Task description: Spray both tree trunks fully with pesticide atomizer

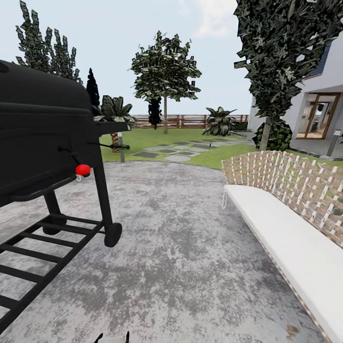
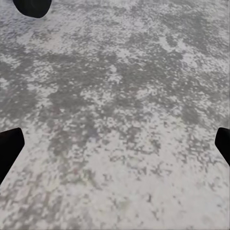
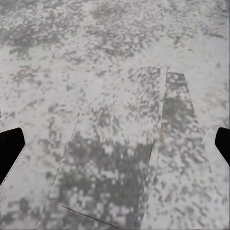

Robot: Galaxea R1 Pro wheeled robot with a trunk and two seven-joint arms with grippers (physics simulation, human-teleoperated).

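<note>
I am looking across grey stone paving (image 1: 190, 247), with a black grill (image 1: 43, 143) at the frame's left and a white bench (image 1: 286, 233) at the right. One tree (image 1: 165, 71) is standing on the lawn (image 1: 143, 138) at upper center. Both wrist cameras are facing paving; the left fingers (image 2: 9, 148) and right fingers (image 3: 10, 146) are sitting spread wide, holding nothing.

Mottled grey stone paving (image 1: 190, 247), black wheeled grill (image 1: 43, 143) standing left, white-cushioned bench (image 1: 286, 233) right
</note>
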